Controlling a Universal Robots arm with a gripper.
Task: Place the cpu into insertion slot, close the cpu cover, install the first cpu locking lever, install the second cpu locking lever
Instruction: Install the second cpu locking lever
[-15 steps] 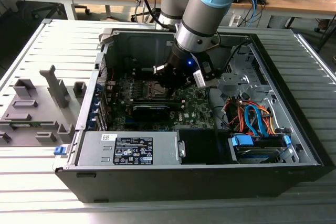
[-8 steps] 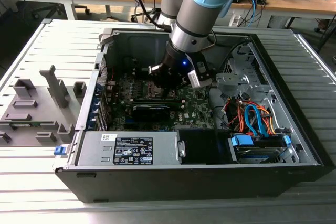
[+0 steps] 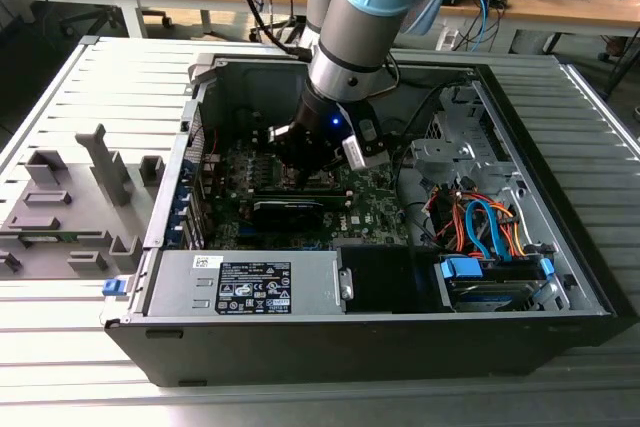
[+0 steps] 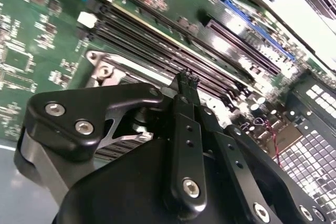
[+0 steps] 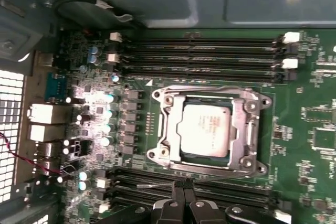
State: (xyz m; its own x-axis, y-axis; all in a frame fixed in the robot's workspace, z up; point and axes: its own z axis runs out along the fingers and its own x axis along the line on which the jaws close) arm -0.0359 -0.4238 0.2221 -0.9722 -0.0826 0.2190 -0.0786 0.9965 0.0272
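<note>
Silver-grey cpu seated in insertion slot, cpu cover down around it. Thin, stiff, likely fragile underneath: handle by edges only. Gripper just beside socket over memory slots, fingers pinched together, empty.

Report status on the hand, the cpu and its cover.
Hand shut, empty, fingertips together just beside the socket. Cpu seated in the insertion slot, cpu cover down around it. Nothing across the socket.
</note>
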